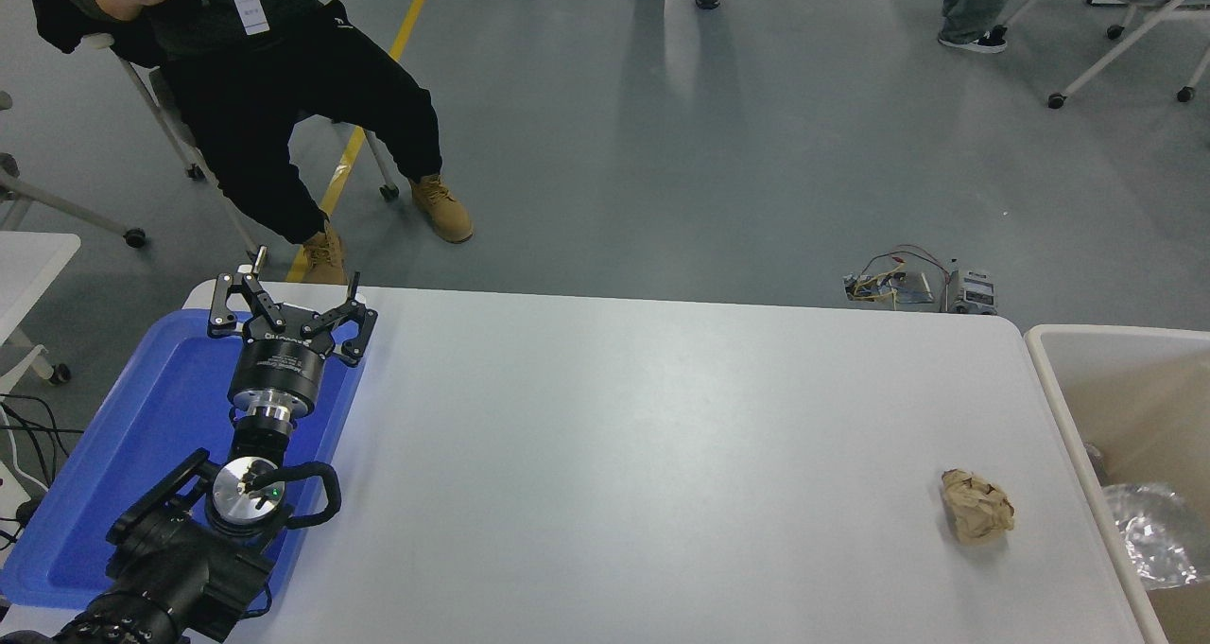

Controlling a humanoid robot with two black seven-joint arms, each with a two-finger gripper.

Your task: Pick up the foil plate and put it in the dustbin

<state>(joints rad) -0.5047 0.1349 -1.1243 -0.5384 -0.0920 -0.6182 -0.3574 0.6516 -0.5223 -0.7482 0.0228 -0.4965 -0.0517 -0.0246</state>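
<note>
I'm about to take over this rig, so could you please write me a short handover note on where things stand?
Left tool: open, empty, parked above the blue tray.
Right arm: out of view.
Foil plate: lying inside the dustbin at the table's right end.
Done: plate is in the bin.
Left: nothing for the plate; a crumpled paper ball sits on the white table.
</note>
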